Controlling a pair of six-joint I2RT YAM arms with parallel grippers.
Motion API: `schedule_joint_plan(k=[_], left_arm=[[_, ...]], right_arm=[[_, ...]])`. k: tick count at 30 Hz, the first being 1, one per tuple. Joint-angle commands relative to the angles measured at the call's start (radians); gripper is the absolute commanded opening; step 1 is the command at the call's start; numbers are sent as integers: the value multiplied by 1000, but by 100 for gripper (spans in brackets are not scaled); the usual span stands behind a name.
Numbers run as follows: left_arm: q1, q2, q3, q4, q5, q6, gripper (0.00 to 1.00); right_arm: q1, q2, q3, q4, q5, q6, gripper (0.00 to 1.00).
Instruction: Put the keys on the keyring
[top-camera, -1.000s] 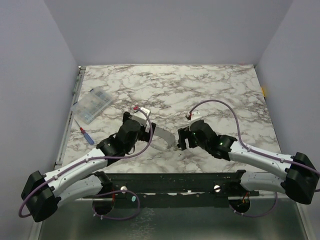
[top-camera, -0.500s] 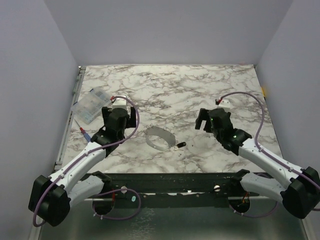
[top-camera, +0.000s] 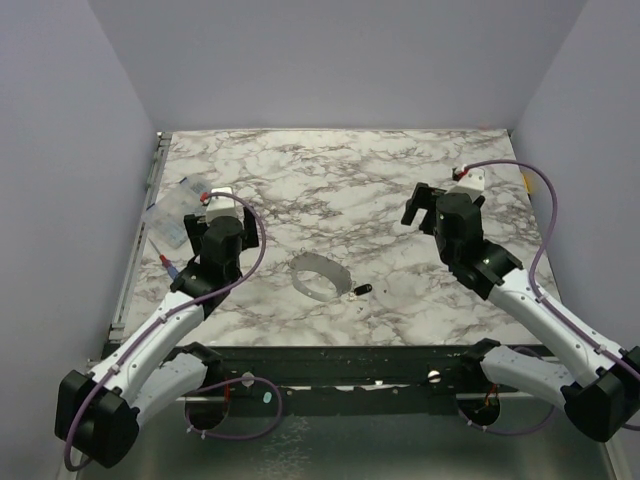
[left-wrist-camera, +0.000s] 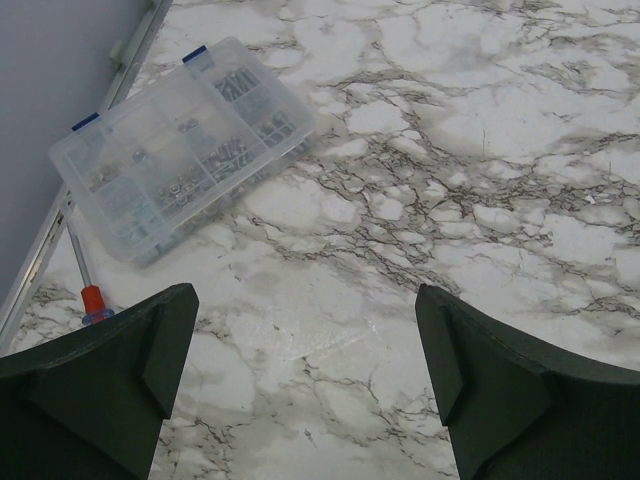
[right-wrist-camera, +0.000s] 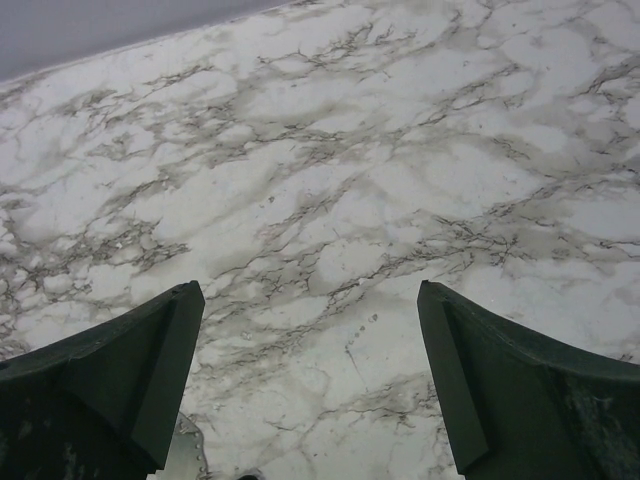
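The keyring (top-camera: 318, 275), a pale grey thin-walled hoop, lies on the marble table near the front middle. The key (top-camera: 362, 290), a tiny dark oblong piece, lies on the table just right of the hoop, apart from it. My left gripper (top-camera: 213, 232) is open and empty, well left of the hoop; its wrist view (left-wrist-camera: 305, 340) shows only bare table between the fingers. My right gripper (top-camera: 432, 203) is open and empty, up and right of the key (right-wrist-camera: 310, 340). An edge of the hoop (right-wrist-camera: 188, 448) shows at the bottom left of the right wrist view.
A clear plastic compartment box (top-camera: 185, 210) with small parts sits at the left edge, just ahead of my left gripper (left-wrist-camera: 180, 150). A screwdriver with a red and blue handle (top-camera: 172, 270) lies beside it (left-wrist-camera: 90, 298). Pale walls enclose the table on three sides.
Both grippers have drawn back from the hoop at the centre, the left toward the far left, the right toward the far right. The hoop and the key now lie uncovered on the table.
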Motion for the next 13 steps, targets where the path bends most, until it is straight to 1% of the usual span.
schedule_joint_plan(k=[1, 6, 9, 13], left_arm=[[8, -25, 8, -1, -37, 1, 99], [8, -36, 5, 5, -32, -2, 99], [7, -40, 4, 7, -31, 0, 99], [7, -44, 4, 7, -30, 5, 99]], right_arm=[[0, -18, 1, 35, 1, -35, 100], [1, -33, -18, 57, -49, -31, 100], [1, -69, -47, 129, -162, -90, 100], [2, -82, -42, 145, -166, -107, 100]])
